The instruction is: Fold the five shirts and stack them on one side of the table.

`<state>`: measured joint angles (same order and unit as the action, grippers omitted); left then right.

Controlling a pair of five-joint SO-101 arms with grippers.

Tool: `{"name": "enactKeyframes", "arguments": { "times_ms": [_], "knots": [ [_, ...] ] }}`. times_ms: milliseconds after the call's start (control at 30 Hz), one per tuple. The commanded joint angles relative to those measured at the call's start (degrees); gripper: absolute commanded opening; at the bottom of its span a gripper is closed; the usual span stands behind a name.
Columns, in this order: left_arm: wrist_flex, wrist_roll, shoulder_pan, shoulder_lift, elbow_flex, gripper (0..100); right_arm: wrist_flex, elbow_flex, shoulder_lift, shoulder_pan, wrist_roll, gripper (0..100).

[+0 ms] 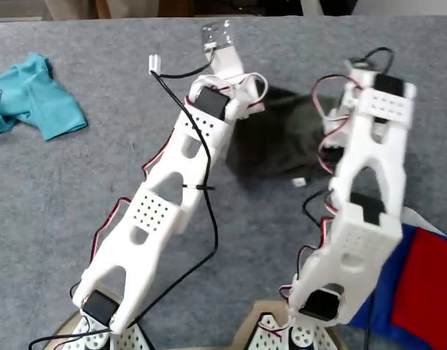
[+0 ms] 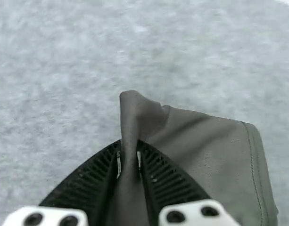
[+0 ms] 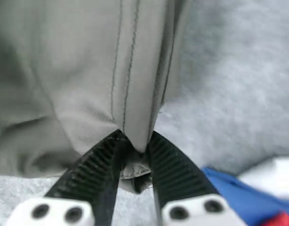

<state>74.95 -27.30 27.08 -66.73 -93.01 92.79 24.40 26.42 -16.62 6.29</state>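
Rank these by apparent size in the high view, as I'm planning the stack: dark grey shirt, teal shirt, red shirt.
Largest: dark grey shirt, though partly hidden.
Then teal shirt and red shirt: about alike, both cut off at the frame edge, so not ranked.

No text, number or sign can be read. A small white tag (image 1: 299,181) at the grey shirt's (image 1: 278,142) edge may carry print, too small to tell.
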Motion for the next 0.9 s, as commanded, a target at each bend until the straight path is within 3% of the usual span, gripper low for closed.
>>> {"name": "enactKeyframes", "arguments": {
  "times_ms": [0,300,633,867],
  "knots": [
    [0.2,-0.4,2.0,7.0,-2.8,2,2.8,2.0,-8.3,-4.7,0.6,0.5],
    [0.0,-0.5,12.9,8.7,-2.9,2,9.1,0.8,-16.9,-22.8,8.0,0.5],
    [-2.5,-0.5,27.2,8.7,-2.9,2,8.1,-12.7,-30.9,-46.5,23.3,0.5],
    [-7.1,-0.5,35.6,8.7,-2.9,2,4.2,-14.5,-32.5,-60.7,30.8,0.5]
  ]
}}
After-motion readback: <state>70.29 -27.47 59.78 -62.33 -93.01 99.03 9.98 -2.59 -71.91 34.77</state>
